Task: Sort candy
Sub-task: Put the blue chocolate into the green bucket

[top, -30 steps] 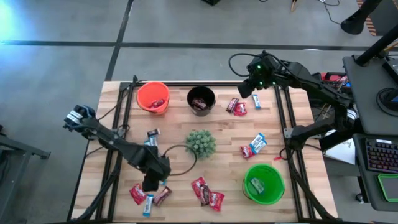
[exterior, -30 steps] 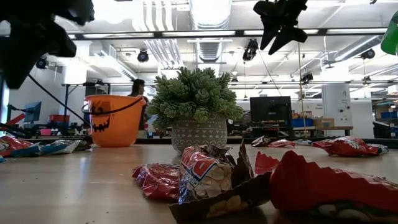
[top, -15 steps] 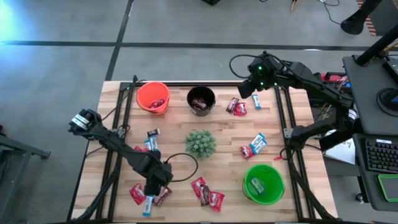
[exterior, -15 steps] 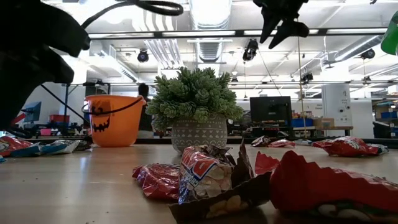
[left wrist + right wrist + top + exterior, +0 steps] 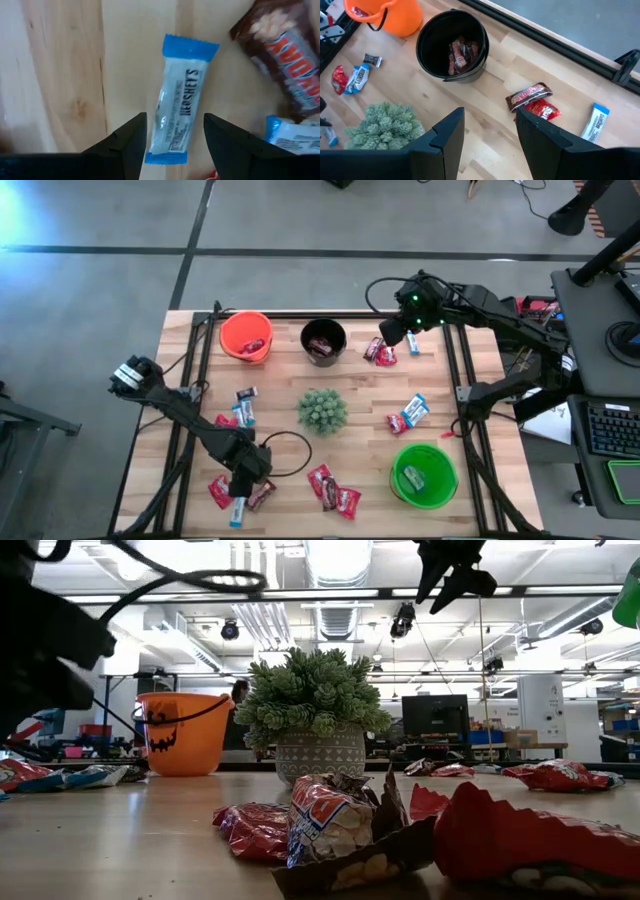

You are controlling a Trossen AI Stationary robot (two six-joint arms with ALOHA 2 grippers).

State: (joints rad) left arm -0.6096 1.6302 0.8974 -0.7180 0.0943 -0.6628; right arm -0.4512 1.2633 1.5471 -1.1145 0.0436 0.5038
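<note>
Left hand [image 5: 174, 142] first: its two fingers stand spread and empty, straddling a light blue and white candy [image 5: 180, 116] that lies flat on the table [image 5: 60, 75] directly below, its near end between my fingertips. Seen from above, this hand [image 5: 243, 480] hangs over the near left corner of the table, where that blue piece [image 5: 238, 509] sits in a small cluster. Just beside it lie a brown-wrapped candy [image 5: 285, 55] and the corner of another blue one [image 5: 295, 135], with a red piece [image 5: 219, 491] close by too.

What worries me is that crowding. If I come down slightly off line, one finger could land on the wrapper instead of beside it and pin or skid it across the wood. Should I drift toward the brown bar, I might pinch two pieces at once and carry the wrong one into a bucket. The wrapper is thin and slick, so a shallow close could let it slide out.

My right hand [image 5: 487, 137] is also spread and holding nothing, hovering at the far side of the table near the black bucket [image 5: 452, 45]. A brown and a red candy [image 5: 535, 102] lie touching one another just ahead of it, with a blue one [image 5: 596, 122] a little farther off.
</note>
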